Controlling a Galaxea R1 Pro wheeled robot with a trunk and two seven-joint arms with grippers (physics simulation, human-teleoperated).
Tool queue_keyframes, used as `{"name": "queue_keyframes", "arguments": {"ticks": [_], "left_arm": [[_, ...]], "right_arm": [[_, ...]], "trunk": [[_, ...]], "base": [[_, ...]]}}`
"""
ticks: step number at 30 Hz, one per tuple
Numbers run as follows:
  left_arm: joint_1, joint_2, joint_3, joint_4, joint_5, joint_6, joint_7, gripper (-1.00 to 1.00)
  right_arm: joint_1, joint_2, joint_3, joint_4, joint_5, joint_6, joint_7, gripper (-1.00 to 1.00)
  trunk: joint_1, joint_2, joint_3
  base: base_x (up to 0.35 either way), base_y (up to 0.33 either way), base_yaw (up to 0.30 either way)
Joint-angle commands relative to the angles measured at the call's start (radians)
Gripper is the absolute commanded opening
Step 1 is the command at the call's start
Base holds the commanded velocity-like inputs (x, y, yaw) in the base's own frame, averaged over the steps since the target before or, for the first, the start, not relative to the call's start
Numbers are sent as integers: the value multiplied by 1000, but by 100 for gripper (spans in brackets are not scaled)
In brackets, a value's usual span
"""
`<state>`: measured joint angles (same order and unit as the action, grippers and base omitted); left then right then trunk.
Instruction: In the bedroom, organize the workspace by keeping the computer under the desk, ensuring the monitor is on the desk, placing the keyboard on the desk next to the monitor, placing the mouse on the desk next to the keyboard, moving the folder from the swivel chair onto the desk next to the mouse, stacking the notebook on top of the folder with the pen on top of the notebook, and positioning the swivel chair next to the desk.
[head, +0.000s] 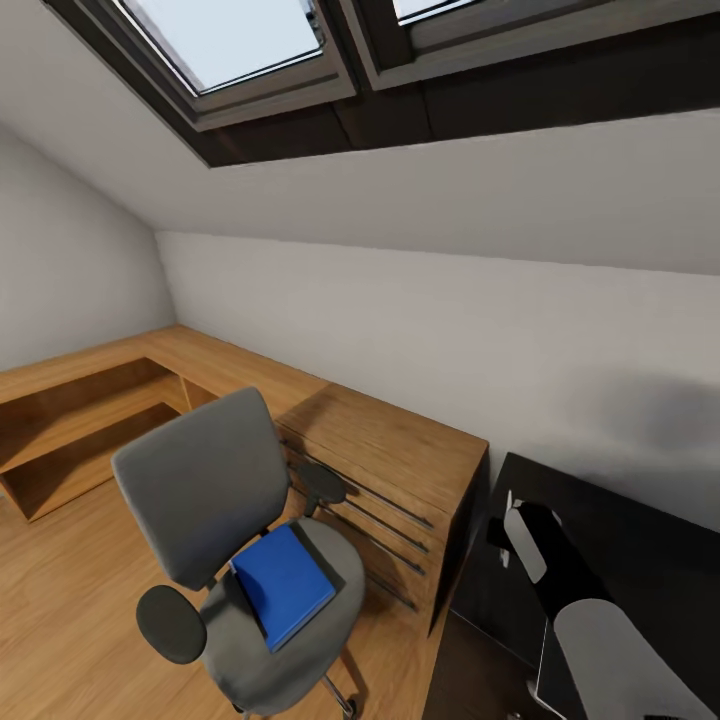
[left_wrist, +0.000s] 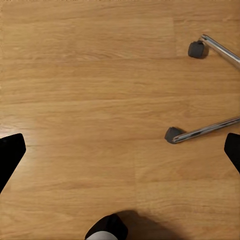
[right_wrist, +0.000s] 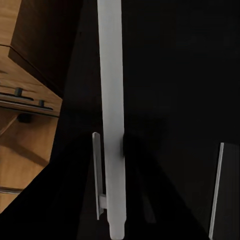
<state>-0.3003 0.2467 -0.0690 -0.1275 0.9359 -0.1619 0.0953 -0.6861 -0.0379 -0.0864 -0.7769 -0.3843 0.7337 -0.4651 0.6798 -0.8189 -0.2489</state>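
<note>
While the robot stands under the sloped ceiling with its dark-framed skylights (head: 250, 60), the grey padded swivel chair with black armrests (head: 200, 480) sits on the light wooden plank floor (head: 60, 610), just in front of the light wooden drawer cabinet with dark bar handles (head: 400, 470). On the chair's seat lies the bright blue flat rectangular folder (head: 283, 585), flat and turned a little askew, its back edge close to the backrest. To the left of the cabinet a low wooden shelf unit (head: 80, 410) runs along the wall into the corner.

At the right, beside the cabinet, begins the long black desk (head: 620, 510). Above its near end hangs the right gripper (head: 545, 535), pointing down toward the black top. Between its fingers it holds the thin white stick-like pen (right_wrist: 112, 115), and the right wrist view shows the pale clip along the pen's side over the dark desk surface.

The left gripper (left_wrist: 120, 150) hangs over bare floor with its two black fingertips (left_wrist: 10, 152) standing far apart, nothing between them. Beyond them lie two chrome legs of the chair's base (left_wrist: 205, 131), each ending in a dark grey caster.
</note>
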Motion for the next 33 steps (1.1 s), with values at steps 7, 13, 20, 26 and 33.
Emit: {"name": "queue_keyframes", "arguments": {"ticks": [7, 13, 20, 26, 33], "left_arm": [[0, 0, -7, -1, 4, -2, 6, 100], [0, 1, -6, -1, 6, -2, 6, 100], [0, 4, -5, 0, 7, -2, 5, 100], [0, 5, -5, -1, 7, -2, 3, 100], [0, 5, -4, 0, 7, -2, 2, 100]], "right_arm": [[-36, -10, 0, 91, -12, -52, -9, -100], [-62, -31, 0, 166, -12, -118, -9, -100], [-64, -30, 0, 209, -12, -140, -8, -100], [-64, -30, 1, 229, -14, -164, -8, -100], [-64, -28, 3, 239, -14, -174, -2, -100]], "trunk": [[0, -1, -1], [0, -1, -1], [0, -1, -1], [0, -1, -1], [0, -1, -1]], "base": [[0, 0, 0], [0, 0, 0], [0, 0, 0], [0, 0, 0], [0, 0, 0]]}}
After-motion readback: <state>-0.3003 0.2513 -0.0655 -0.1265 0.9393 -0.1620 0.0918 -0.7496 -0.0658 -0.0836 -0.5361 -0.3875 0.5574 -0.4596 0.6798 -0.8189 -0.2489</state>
